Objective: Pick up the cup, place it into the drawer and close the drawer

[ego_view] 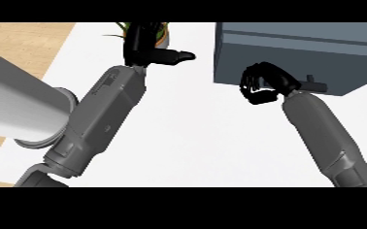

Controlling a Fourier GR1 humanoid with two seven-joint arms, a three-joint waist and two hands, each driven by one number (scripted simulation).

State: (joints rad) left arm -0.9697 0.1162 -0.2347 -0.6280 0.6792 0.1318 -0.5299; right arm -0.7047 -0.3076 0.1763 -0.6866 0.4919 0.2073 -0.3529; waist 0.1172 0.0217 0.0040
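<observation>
Head view: closing the drawer [287,53]; cup nowhere visible, perhaps already inside, cannot tell.
Left hand [147,46] open, fingers straight, resting at top before a potted plant [165,35]; right hand [261,85] curled on nothing, at the grey drawer front beside its handle [313,85]. Best pushed squarely near the handle, straight in, without snagging fingers.

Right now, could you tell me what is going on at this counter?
The right hand sits with fingers curled at the front of the grey drawer unit, beside its handle. The left hand rests open at the counter's far side, in front of a potted plant. No cup shows, so I cannot tell whether it is already inside.
</observation>
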